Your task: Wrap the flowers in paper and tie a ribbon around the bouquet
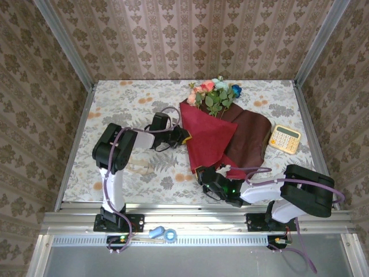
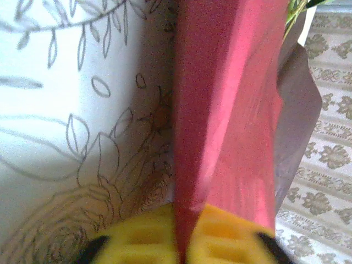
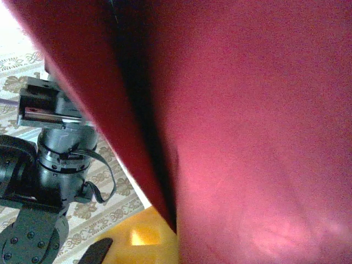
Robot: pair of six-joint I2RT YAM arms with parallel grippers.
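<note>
— Where are the flowers [image 1: 212, 92]?
— At the upper middle of the top view, on the table [image 1: 115, 104]. The pink, coral, blue and teal blooms and the green leaves stick out of the upper end of the paper [image 1: 207, 138]. The stems are tucked under the crimson sheet, which is folded over them like a loose cone that narrows toward the lower middle of the frame.
— Is the wrap closed?
— No. A darker flap of the sheet lies spread flat to the right.
— What do the left fingers [image 2: 137, 239] do?
— They are clenched on the paper. In the left wrist view its red edge drops straight down between the two yellow pads at the bottom. In the top view they sit at the left edge of the wrap.
— And the right fingers [image 3: 140, 236]?
— They are at the narrow lower tip of the cone. In the right wrist view the red fold runs down into the grip beside the yellow pad, so they appear to be pinching the sheet as well.
— And the ribbon [image 1: 137, 168]?
— It lies loose in the lower left, beside the left arm and apart from the paper.
— Anything else?
— A yellow calculator [image 1: 285, 138] sits just right of the dark flap.
</note>
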